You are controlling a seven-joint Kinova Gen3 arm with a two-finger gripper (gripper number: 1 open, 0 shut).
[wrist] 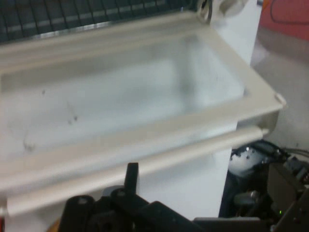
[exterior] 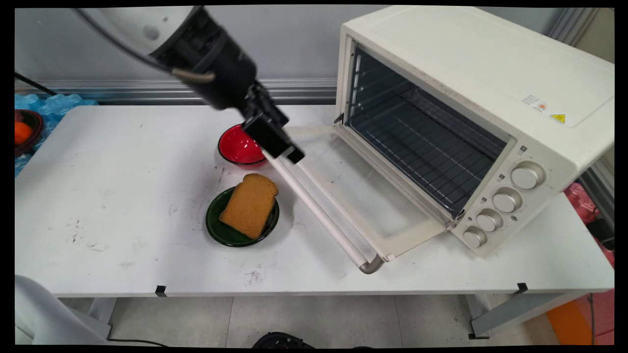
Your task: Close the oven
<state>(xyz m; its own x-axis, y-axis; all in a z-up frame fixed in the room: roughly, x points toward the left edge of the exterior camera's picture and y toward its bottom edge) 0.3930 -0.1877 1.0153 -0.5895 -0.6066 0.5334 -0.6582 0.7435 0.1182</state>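
Main view: the gripper [exterior: 289,153] is seen right at the far end of the oven door's handle bar [exterior: 319,211]; whether its fingers are open cannot be told. The door [exterior: 368,196] is folded down flat, beside a bread slice [exterior: 249,205] on a green plate [exterior: 223,233] and a red bowl [exterior: 238,146].

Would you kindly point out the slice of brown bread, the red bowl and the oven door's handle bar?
slice of brown bread [exterior: 249,205]: main view, crumb face.
red bowl [exterior: 237,146]: main view, inside.
oven door's handle bar [wrist: 145,164]: hand view, mid-bar.
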